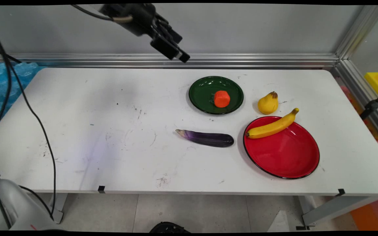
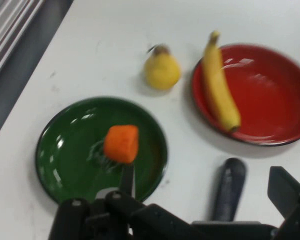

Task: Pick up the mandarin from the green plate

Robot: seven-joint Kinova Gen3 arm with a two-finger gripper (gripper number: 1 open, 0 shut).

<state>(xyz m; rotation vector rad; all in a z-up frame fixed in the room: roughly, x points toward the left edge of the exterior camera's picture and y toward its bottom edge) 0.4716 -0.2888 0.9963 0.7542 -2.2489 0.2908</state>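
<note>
- End effector (image 1: 176, 52) raised high near the tabletop's (image 1: 110, 131) far edge, holding nothing, above and left of the green plate (image 1: 199, 95); fingers apart in the hand view, one low at left, the other at the lower right corner.
- Orange carrot piece (image 1: 221, 99) resting on the green plate, right of its middle.
- Yellow pear (image 1: 268, 103) just right of the green plate, stem up, near the red plate's (image 1: 284, 154) far rim.
- Banana (image 1: 272, 126) lying across the red plate's far side, tip overhanging the rim towards the pear.
- Purple eggplant (image 1: 206, 138) lying flat on the tabletop, just left of the red plate, nearer the front edge than the green plate.
</note>
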